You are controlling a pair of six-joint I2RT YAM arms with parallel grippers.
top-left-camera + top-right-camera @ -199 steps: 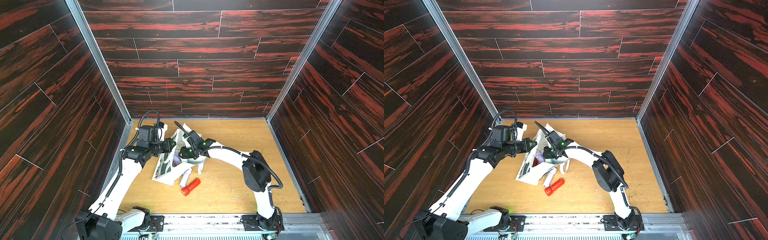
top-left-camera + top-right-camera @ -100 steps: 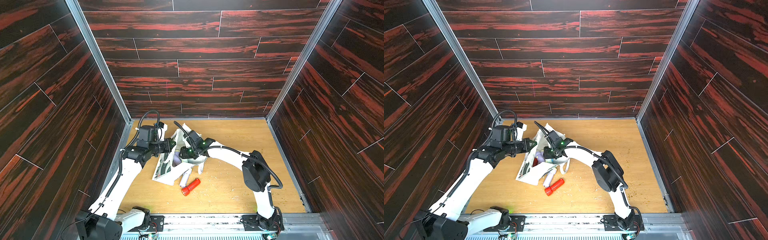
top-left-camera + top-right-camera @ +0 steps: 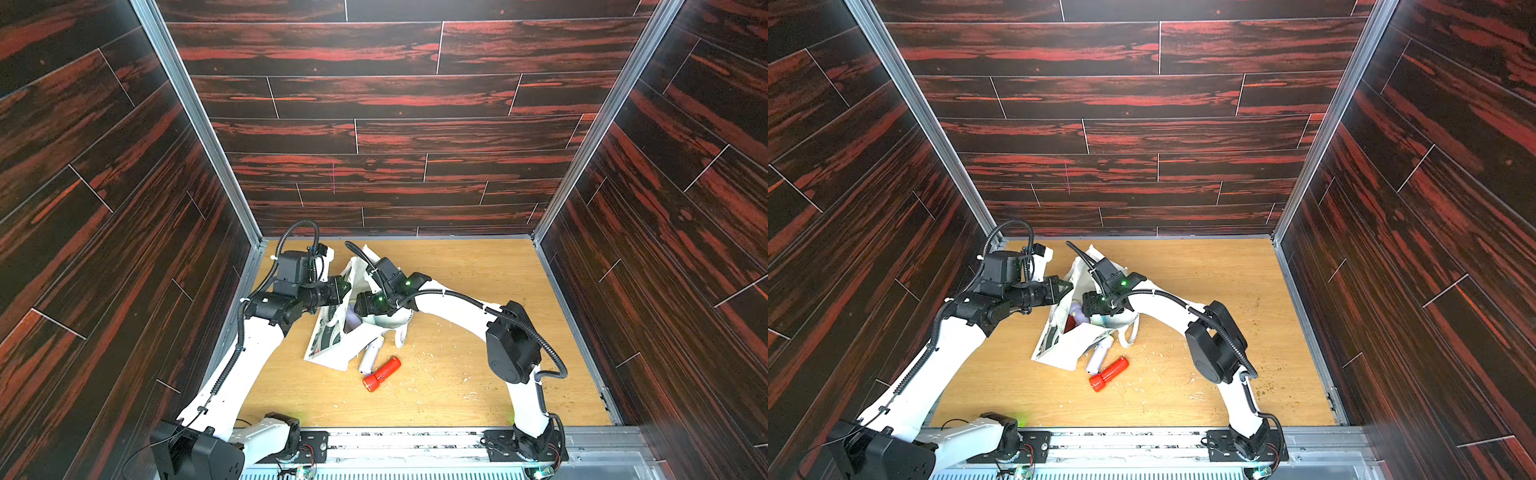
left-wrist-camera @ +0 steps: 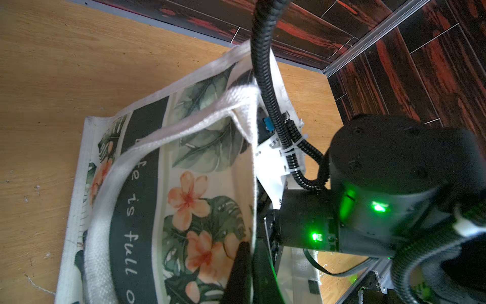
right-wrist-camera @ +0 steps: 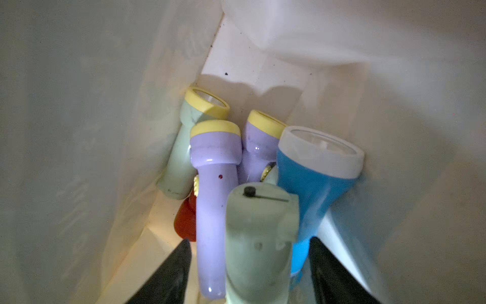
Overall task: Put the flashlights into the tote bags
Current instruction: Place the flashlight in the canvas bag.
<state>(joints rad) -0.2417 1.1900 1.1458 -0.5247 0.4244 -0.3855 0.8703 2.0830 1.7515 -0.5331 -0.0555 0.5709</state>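
In both top views: off-white canvas tote bag (image 3: 347,353) (image 3: 1069,351) slumped on the left part of the light wooden surface (image 3: 457,374), mouth gaping upward. Left hand (image 3: 343,289) at the bag's rim. Right hand (image 3: 360,306) reaching down into the mouth, tips hidden by cloth. Just outside the bag, on the side nearer the robot's base, a pale lilac plastic flashlight (image 3: 371,353) lying flat with one end at the cloth. Just beside it, a red plastic flashlight (image 3: 381,373) (wider head toward the near edge).

From the left wrist: printed side of the tote bag (image 4: 189,189), with green leaves, peach flowers and a dark band of white lettering. White loop handle (image 4: 168,131) draped across it. Left hand (image 4: 252,256) clamped narrow on the bag's top edge, cloth caught between the dark fingers (image 4: 240,263).

From the right wrist: deep inside the bag, a heap against the bottom fold. In it, a mint flashlight with yellow rim (image 5: 178,158), two lilac yellow-rimmed flashlights (image 5: 213,184), a blue flashlight with white head (image 5: 315,179) and a bit of a red body (image 5: 185,221) underneath. Right hand (image 5: 249,263) spread wide, dark fingers (image 5: 171,271) on either side of a pale green flashlight (image 5: 260,237), with gaps on both sides, gripping nothing.
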